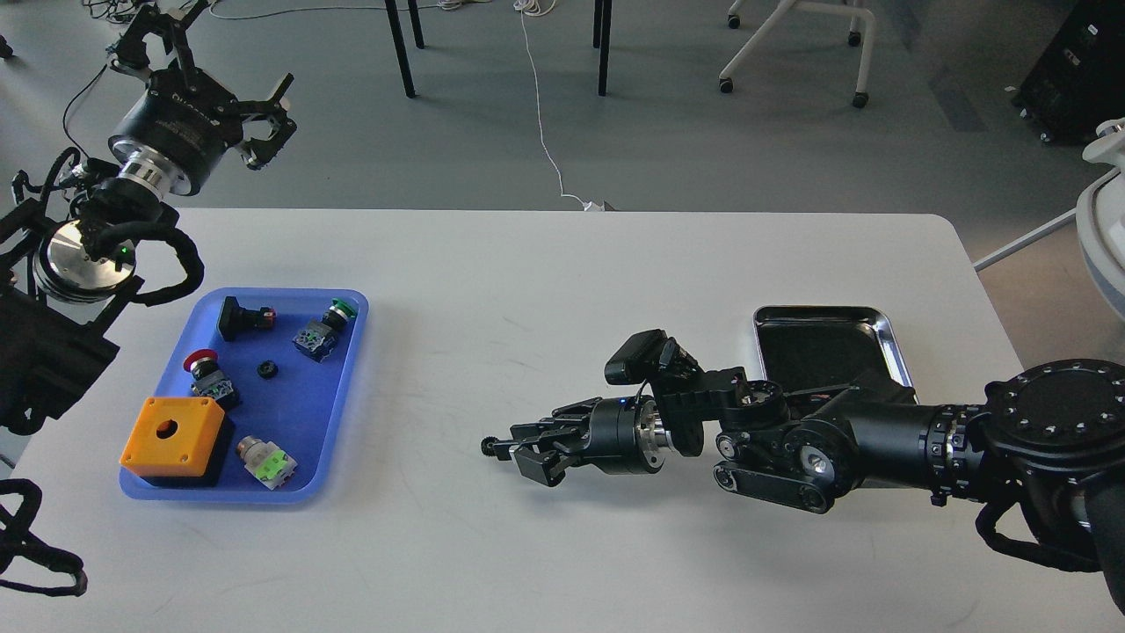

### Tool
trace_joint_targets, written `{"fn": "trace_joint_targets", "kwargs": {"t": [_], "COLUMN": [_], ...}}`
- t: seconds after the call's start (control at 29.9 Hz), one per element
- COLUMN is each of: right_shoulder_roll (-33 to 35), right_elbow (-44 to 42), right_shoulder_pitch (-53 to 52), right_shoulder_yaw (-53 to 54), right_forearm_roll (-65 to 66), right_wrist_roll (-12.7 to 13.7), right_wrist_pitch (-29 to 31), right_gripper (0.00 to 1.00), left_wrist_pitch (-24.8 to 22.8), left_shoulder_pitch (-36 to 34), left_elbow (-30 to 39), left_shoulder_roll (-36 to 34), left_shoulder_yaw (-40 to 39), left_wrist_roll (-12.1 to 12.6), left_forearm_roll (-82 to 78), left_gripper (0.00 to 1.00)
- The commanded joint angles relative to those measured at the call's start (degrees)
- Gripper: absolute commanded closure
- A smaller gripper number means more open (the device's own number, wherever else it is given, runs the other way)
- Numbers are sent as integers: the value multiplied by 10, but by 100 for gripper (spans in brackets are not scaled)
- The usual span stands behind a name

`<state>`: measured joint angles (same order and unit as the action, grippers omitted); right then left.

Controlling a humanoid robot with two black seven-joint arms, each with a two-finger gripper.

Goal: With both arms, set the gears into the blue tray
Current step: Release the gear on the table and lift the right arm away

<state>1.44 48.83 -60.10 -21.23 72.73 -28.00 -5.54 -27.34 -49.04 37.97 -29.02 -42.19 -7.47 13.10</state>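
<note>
One small black gear [267, 370] lies in the middle of the blue tray [350, 387], among push-button switches. A second tiny gear [487, 447] shows at the tips of my right gripper [503, 449], which is shut on it just above the table, midway between the two trays and pointing left. My left gripper [261, 123] is held high beyond the table's far left corner, behind the blue tray, with its fingers spread open and nothing in them.
The blue tray also holds an orange box [171, 432], red-capped [204, 369] and green-capped [327, 325] push-buttons and a black switch [239, 317]. A shiny silver tray [889, 338] sits at the right, partly covered by my right arm. Chair and table legs stand beyond the far edge.
</note>
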Motion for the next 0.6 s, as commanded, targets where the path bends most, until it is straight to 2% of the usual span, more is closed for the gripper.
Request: {"fn": "trace_joint_targets", "kwargs": {"t": [0.0,0.07,0.13,0.3,0.57], "right_shoulder_roll": [7,19,46,101,231], "right_elbow": [1,0,0,0,4], "right_shoulder_pitch": [-3,-2,-4,-7,-4], "right_shoulder_yaw": [41,86,135,195,248], "right_forearm_roll": [-2,-6,-18,-61,-227], "right_wrist_roll": [0,0,0,0,0], "right_wrist_pitch": [0,1,7,9,37], "right_gripper": [13,4,3,2,2], "left_wrist_pitch": [1,2,3,3,-7], "left_shoulder_pitch": [0,-1,-2,-2,-4], "left_elbow": [0,0,0,1,25], "left_shoulder_roll": [-4,-5,-6,-16,-20], "left_shoulder_yaw": [0,0,0,1,4], "left_wrist_roll": [0,0,2,2,-4], "left_forearm_roll": [0,0,-1,-1,-39], "left_gripper": [2,2,2,2,2]}}
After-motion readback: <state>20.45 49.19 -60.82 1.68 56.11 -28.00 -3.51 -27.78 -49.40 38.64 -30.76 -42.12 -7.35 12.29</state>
